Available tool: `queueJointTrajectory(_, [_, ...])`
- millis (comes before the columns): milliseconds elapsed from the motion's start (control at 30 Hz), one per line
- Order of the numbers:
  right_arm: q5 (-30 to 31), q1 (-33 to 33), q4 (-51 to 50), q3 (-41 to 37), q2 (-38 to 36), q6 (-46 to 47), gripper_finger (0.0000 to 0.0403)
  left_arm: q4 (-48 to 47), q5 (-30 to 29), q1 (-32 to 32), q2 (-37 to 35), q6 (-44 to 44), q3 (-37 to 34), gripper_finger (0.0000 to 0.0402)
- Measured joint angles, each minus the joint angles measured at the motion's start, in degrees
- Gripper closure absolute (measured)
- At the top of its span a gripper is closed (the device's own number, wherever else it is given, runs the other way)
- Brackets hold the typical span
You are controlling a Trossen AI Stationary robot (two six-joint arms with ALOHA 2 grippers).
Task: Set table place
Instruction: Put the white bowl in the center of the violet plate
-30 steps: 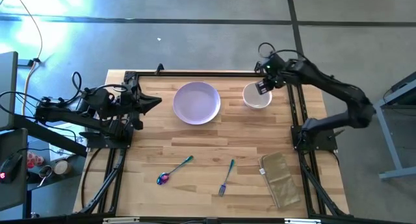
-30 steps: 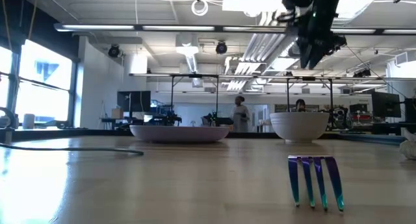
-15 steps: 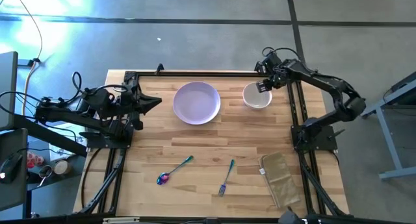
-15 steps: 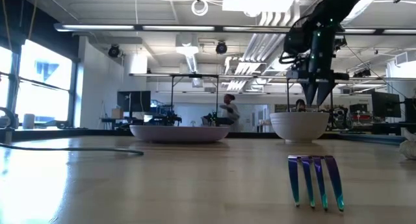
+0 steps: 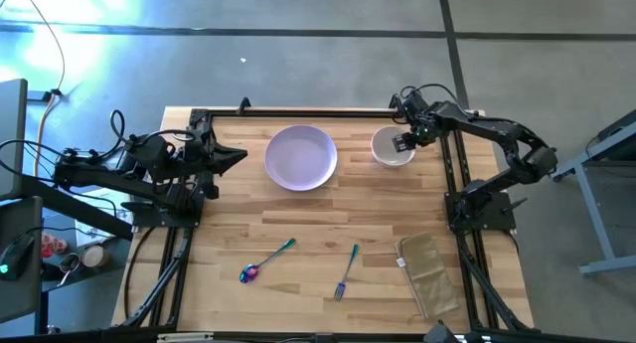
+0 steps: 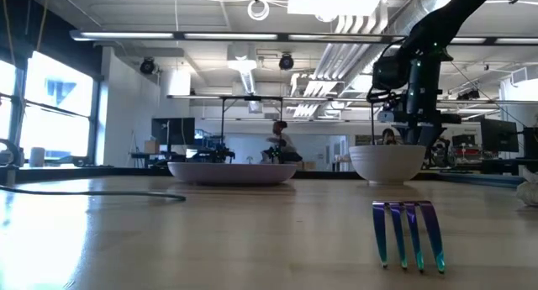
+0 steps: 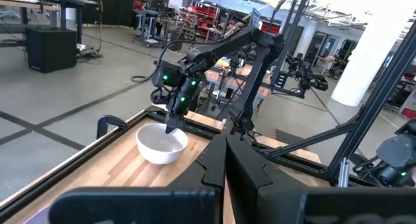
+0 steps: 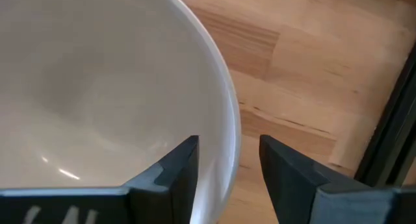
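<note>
The bowl (image 5: 392, 147) sits at the far right of the surface (image 5: 298, 224), beside the plate (image 5: 300, 157). The right end effector (image 8: 227, 160) straddles its rim, fingers open, placed to pinch the wall. The left end effector (image 7: 225, 178) waits closed, empty, at the left edge.

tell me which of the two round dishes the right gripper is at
The cream bowl, smaller of the two. The right gripper straddles its rim, one finger inside and one outside, while the lavender plate sits untouched beside it.
</note>
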Motion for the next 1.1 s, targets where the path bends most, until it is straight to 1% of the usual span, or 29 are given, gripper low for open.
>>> queueJointTrajectory(100, [0.0,0.0,0.0,-0.1,0.0,0.0,0.0293,0.0,0.0,0.0,0.0,0.0,0.0,0.0401])
queueJointTrajectory(267, [0.0,0.0,0.3,-0.1,0.0,-0.1,0.0382,0.0,0.0,0.0,0.0,0.0,0.0,0.0401])
queueJointTrajectory(300, [-0.1,0.0,0.7,-0.1,0.0,-0.1,0.0391,0.0,0.0,0.0,0.0,0.0,0.0,0.0401])
queueJointTrajectory(400, [-0.2,0.0,0.9,-0.1,-0.1,0.3,0.0391,0.0,0.0,0.0,0.0,0.0,0.0,0.0401])
queueJointTrajectory(500, [-0.7,0.1,0.8,0.5,-0.1,0.3,0.0399,0.0,0.0,0.0,0.0,0.0,0.0,0.0401])
queueJointTrajectory(633, [-1.8,1.1,0.6,3.8,-0.1,0.3,0.0401,0.0,0.0,0.0,0.0,0.0,0.0,0.0401])
queueJointTrajectory(767, [-2.0,3.5,0.1,10.7,-0.1,0.3,0.0402,0.0,0.0,0.0,0.0,0.0,0.0,0.0401])
queueJointTrajectory(1100, [-2.0,10.9,-2.9,32.1,-0.1,-0.1,0.0402,0.0,0.0,0.0,0.0,0.0,0.0,0.0401])
